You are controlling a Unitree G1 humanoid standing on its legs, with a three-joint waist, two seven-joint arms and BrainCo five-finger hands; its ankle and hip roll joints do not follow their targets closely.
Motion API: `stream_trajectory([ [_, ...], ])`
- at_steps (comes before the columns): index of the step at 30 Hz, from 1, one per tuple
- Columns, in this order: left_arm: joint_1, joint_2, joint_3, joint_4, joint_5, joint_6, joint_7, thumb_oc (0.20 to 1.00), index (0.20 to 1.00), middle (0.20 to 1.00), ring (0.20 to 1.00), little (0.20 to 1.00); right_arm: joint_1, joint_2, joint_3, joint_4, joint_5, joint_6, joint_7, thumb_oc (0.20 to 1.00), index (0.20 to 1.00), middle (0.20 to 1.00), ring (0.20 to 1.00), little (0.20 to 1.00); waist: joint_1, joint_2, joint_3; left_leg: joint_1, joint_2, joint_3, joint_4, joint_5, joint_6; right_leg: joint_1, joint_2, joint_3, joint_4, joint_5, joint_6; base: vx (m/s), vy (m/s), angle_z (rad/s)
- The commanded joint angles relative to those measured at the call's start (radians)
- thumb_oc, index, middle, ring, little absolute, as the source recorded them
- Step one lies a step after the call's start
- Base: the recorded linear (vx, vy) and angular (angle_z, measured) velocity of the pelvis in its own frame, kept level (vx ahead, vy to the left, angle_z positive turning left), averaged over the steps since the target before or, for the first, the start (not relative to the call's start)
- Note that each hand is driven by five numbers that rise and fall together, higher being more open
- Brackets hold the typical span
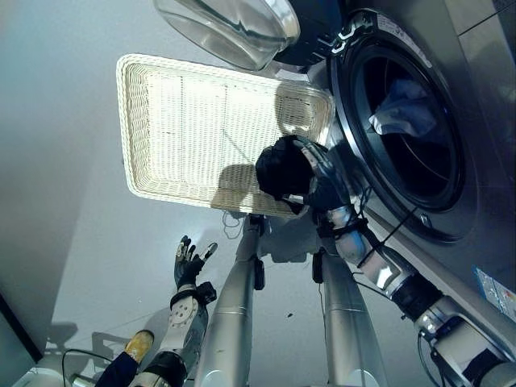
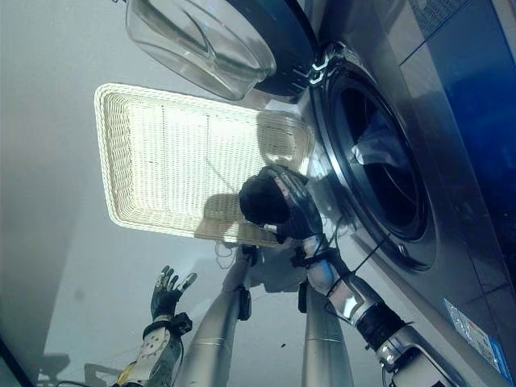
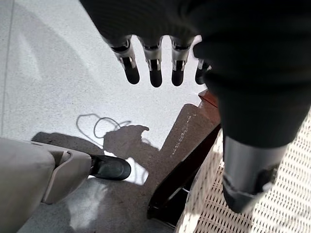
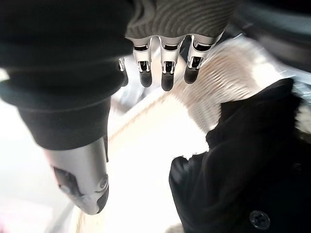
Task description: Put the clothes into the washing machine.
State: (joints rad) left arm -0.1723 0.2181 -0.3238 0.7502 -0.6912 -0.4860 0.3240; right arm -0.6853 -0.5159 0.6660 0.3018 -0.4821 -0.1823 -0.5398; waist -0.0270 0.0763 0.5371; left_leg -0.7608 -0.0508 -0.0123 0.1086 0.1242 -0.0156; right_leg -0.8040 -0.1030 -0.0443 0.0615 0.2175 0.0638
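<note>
A black garment [image 1: 282, 167] with a button [image 4: 257, 218] bunches at the near rim of the white wicker basket [image 1: 125, 121], just in front of the washing machine's open drum [image 1: 419, 173]. My right hand [image 1: 329, 187] is against the garment on the drum side. Its fingers [image 4: 166, 73] and thumb are straight, so it is open, with the cloth lying beside the palm. A pale blue cloth [image 1: 403, 109] lies inside the drum. My left hand [image 1: 189, 262] hangs open over the floor, away from the basket.
The machine's glass door [image 1: 230, 28] stands swung open beyond the basket. A dark wooden bar [image 3: 189, 160] lies by the basket's corner [image 3: 286, 194]. A person's yellow shoe [image 1: 139, 345] is on the floor near my left arm.
</note>
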Motion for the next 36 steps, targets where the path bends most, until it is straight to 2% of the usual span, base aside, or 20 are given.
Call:
stream_trajectory([
  [1,0.01,0.04,-0.006,0.054,-0.024,-0.007,-0.036,1.0,1.0,1.0,1.0,1.0,-0.06,-0.01,0.044,-0.027,-0.041,0.035,0.041,1.0,1.0,1.0,1.0,1.0,0.07,0.021,-0.017,0.031,-0.035,-0.032,-0.106,0.113,-0.023,0.045,0.056,-0.029,0.03,-0.006,0.028,0.01,-0.026,0.06],
  [4,-0.004,0.046,-0.017,0.062,-0.022,-0.005,-0.041,1.0,1.0,1.0,1.0,1.0,-0.101,-0.018,0.073,-0.006,-0.062,0.063,0.065,1.0,1.0,1.0,1.0,1.0,0.078,0.022,-0.017,0.027,-0.038,-0.039,-0.111,0.119,-0.022,0.04,0.056,-0.035,0.029,-0.003,0.029,0.01,-0.025,0.15],
  [6,-0.01,0.057,-0.024,0.06,-0.033,0.006,-0.046,1.0,1.0,1.0,1.0,1.0,-0.135,-0.022,0.105,0.024,-0.094,0.139,0.11,1.0,1.0,1.0,1.0,1.0,0.09,0.019,-0.017,0.023,-0.039,-0.049,-0.116,0.122,-0.022,0.035,0.054,-0.042,0.027,0.0,0.032,0.0,-0.035,0.16],
  [7,-0.012,0.058,-0.024,0.059,-0.032,0.007,-0.046,1.0,1.0,1.0,1.0,1.0,-0.139,-0.022,0.111,0.03,-0.097,0.146,0.113,1.0,1.0,1.0,1.0,1.0,0.091,0.019,-0.017,0.022,-0.04,-0.051,-0.116,0.122,-0.022,0.035,0.054,-0.043,0.027,0.0,0.032,0.01,-0.05,0.09],
  [8,-0.019,0.06,-0.027,0.058,-0.034,0.015,-0.048,1.0,1.0,1.0,1.0,1.0,-0.163,-0.02,0.139,0.061,-0.114,0.188,0.132,1.0,1.0,1.0,1.0,1.0,0.097,0.018,-0.017,0.015,-0.04,-0.055,-0.117,0.123,-0.021,0.028,0.053,-0.048,0.027,0.001,0.032,0.01,-0.048,0.06],
  [12,-0.023,0.063,-0.04,0.057,-0.026,0.017,-0.069,1.0,1.0,1.0,1.0,1.0,-0.202,-0.001,0.176,0.139,-0.054,0.235,0.157,1.0,1.0,1.0,1.0,1.0,0.114,0.018,-0.017,0.001,-0.04,-0.068,-0.115,0.126,-0.023,0.017,0.05,-0.058,0.029,0.0,0.032,0.03,-0.053,0.1],
  [16,-0.037,0.068,-0.053,0.058,-0.025,0.015,-0.084,1.0,1.0,1.0,1.0,1.0,-0.25,0.015,0.191,0.265,-0.088,0.299,0.198,1.0,1.0,1.0,1.0,1.0,0.131,0.018,-0.017,-0.013,-0.038,-0.077,-0.128,0.13,-0.026,0.004,0.043,-0.073,0.018,0.008,0.036,0.03,-0.069,0.1],
  [17,-0.044,0.071,-0.06,0.06,-0.022,0.014,-0.088,1.0,1.0,1.0,1.0,1.0,-0.276,0.02,0.202,0.324,-0.093,0.337,0.238,1.0,1.0,1.0,1.0,1.0,0.138,0.019,-0.017,-0.021,-0.036,-0.082,-0.131,0.132,-0.027,-0.003,0.041,-0.079,0.015,0.01,0.038,0.03,-0.069,0.05],
  [20,-0.051,0.077,-0.072,0.046,-0.007,0.022,-0.085,1.0,1.0,1.0,1.0,1.0,-0.307,0.022,0.221,0.414,-0.059,0.39,0.311,1.0,1.0,1.0,1.0,1.0,0.15,0.023,-0.017,-0.035,-0.036,-0.089,-0.136,0.136,-0.027,-0.016,0.037,-0.088,0.007,0.018,0.04,0.03,-0.055,0.09],
  [22,-0.055,0.081,-0.084,0.036,-0.013,0.025,-0.079,1.0,1.0,1.0,1.0,1.0,-0.32,0.032,0.219,0.476,-0.093,0.434,0.368,1.0,1.0,1.0,1.0,1.0,0.156,0.026,-0.017,-0.046,-0.034,-0.092,-0.138,0.14,-0.029,-0.026,0.034,-0.093,0.003,0.024,0.04,0.04,-0.039,0.06],
  [24,-0.063,0.082,-0.084,0.03,-0.015,0.028,-0.085,1.0,1.0,1.0,1.0,1.0,-0.338,0.04,0.232,0.545,-0.118,0.507,0.442,1.0,1.0,1.0,1.0,1.0,0.163,0.026,-0.017,-0.06,-0.032,-0.093,-0.142,0.142,-0.029,-0.037,0.031,-0.1,-0.005,0.029,0.042,0.04,-0.045,0.04],
  [29,-0.072,0.084,-0.092,0.013,-0.007,0.034,-0.076,1.0,1.0,1.0,1.0,1.0,-0.36,0.049,0.237,0.62,-0.178,0.55,0.485,1.0,1.0,1.0,1.0,1.0,0.17,0.028,-0.017,-0.074,-0.031,-0.096,-0.144,0.145,-0.029,-0.051,0.029,-0.104,-0.01,0.033,0.042,0.03,-0.026,0.02],
  [30,-0.074,0.083,-0.098,0.009,-0.003,0.03,-0.078,1.0,1.0,1.0,1.0,1.0,-0.382,0.05,0.245,0.672,-0.261,0.556,0.515,1.0,1.0,1.0,1.0,1.0,0.176,0.034,-0.017,-0.081,-0.032,-0.097,-0.145,0.146,-0.029,-0.057,0.027,-0.106,-0.012,0.036,0.042,0.04,-0.029,0.0],
  [32,-0.074,0.08,-0.097,0.0,0.001,0.025,-0.077,1.0,1.0,1.0,1.0,1.0,-0.399,0.042,0.264,0.71,-0.332,0.543,0.549,1.0,1.0,1.0,1.0,1.0,0.181,0.039,-0.017,-0.089,-0.033,-0.101,-0.147,0.149,-0.028,-0.064,0.024,-0.107,-0.018,0.04,0.044,0.05,-0.033,0.0],
  [33,-0.074,0.08,-0.098,-0.003,0.001,0.024,-0.076,1.0,1.0,1.0,1.0,1.0,-0.401,0.04,0.268,0.717,-0.346,0.543,0.563,0.818,0.818,0.818,0.818,0.818,0.181,0.04,-0.017,-0.091,-0.034,-0.102,-0.148,0.149,-0.028,-0.066,0.023,-0.107,-0.019,0.042,0.044,0.04,-0.031,0.02],
  [34,-0.075,0.082,-0.1,-0.012,-0.001,0.025,-0.074,1.0,1.0,1.0,1.0,1.0,-0.409,0.036,0.276,0.733,-0.349,0.532,0.576,0.464,0.464,0.464,0.464,0.464,0.183,0.043,-0.017,-0.094,-0.034,-0.102,-0.15,0.152,-0.028,-0.069,0.022,-0.108,-0.023,0.046,0.045,0.04,-0.032,0.03],
  [35,-0.076,0.083,-0.102,-0.021,-0.003,0.026,-0.072,1.0,1.0,1.0,1.0,1.0,-0.417,0.033,0.285,0.74,-0.356,0.514,0.604,0.2,0.2,0.2,0.2,0.2,0.184,0.046,-0.017,-0.097,-0.034,-0.102,-0.152,0.154,-0.028,-0.072,0.02,-0.108,-0.028,0.049,0.045,0.03,-0.031,0.02],
  [36,-0.077,0.084,-0.102,-0.028,-0.004,0.028,-0.069,1.0,1.0,1.0,1.0,1.0,-0.423,0.031,0.292,0.741,-0.358,0.509,0.626,0.2,0.2,0.2,0.2,0.2,0.185,0.047,-0.017,-0.099,-0.035,-0.102,-0.153,0.155,-0.028,-0.074,0.02,-0.109,-0.03,0.051,0.046,0.0,0.0,0.0],
])
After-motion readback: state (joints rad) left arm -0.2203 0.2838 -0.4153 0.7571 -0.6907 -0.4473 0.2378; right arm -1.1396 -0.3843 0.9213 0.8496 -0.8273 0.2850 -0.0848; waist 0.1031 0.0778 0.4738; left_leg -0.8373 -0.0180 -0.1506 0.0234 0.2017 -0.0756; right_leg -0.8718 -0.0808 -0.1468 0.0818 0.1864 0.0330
